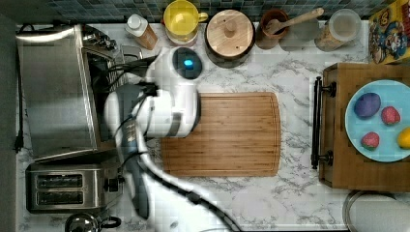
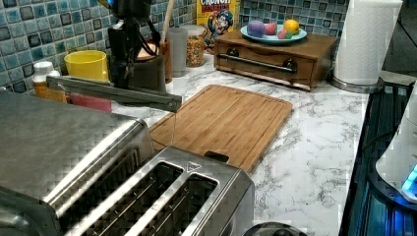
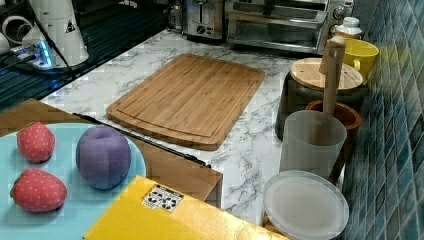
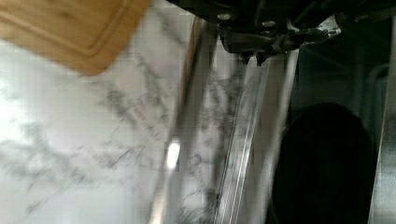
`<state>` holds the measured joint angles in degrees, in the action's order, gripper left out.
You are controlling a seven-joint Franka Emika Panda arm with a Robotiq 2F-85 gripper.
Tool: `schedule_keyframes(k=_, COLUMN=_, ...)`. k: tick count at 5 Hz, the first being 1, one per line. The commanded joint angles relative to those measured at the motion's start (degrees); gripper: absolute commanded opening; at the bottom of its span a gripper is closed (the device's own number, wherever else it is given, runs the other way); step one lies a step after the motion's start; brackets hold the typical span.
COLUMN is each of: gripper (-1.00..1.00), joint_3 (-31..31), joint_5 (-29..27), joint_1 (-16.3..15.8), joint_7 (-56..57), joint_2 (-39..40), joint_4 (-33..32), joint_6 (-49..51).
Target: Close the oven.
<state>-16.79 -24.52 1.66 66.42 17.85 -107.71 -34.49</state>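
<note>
One tool (image 2: 125,59) hangs just above the oven's (image 1: 55,92) half-lowered glass door (image 2: 115,92); its fingers are nearly closed.

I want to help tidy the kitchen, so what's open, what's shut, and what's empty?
oven: door open, slanting up and out over the counter.
end effector: just above the open door.
toaster: both slots empty.
drawer: shut.
dark canister: wooden lid on.
bottle: cap on.
</note>
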Motion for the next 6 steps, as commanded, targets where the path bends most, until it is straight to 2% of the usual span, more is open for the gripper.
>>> schedule_keyframes(k=1, gripper=-1.00, joint_3=-1.16, joint_5=24.62, joint_1=-13.96, joint_7=-26.84, joint_2=-5.00, joint_4=-1.30, joint_6=-16.57)
schedule_keyframes(k=2, gripper=-1.00, joint_3=1.18, joint_5=34.33, joint_1=-17.33, joint_7=-32.83, joint_2=-3.35, joint_4=1.11, joint_6=-13.57)
schedule_keyframes(k=3, gripper=-1.00, joint_3=1.93, joint_5=37.97, joint_1=-18.13, joint_7=-35.86, joint_2=-1.75, joint_4=3.30, joint_6=-10.92)
schedule_keyframes(k=4, gripper=-1.00, joint_3=2.61, joint_5=35.11, joint_1=-16.87, joint_7=-38.49, joint_2=-5.84, joint_4=-1.06, joint_6=-18.19)
schedule_keyframes(k=5, gripper=-1.00, joint_3=-1.40, joint_5=18.12, joint_1=-10.70, joint_7=-25.75, joint_2=-10.82, joint_4=-2.18, joint_6=-17.11)
schedule_keyframes(k=6, gripper=-1.00, joint_3=-2.23, joint_5=0.95, joint_1=-8.35, joint_7=-12.10, joint_2=-16.41, joint_4=-4.90, joint_6=-16.85)
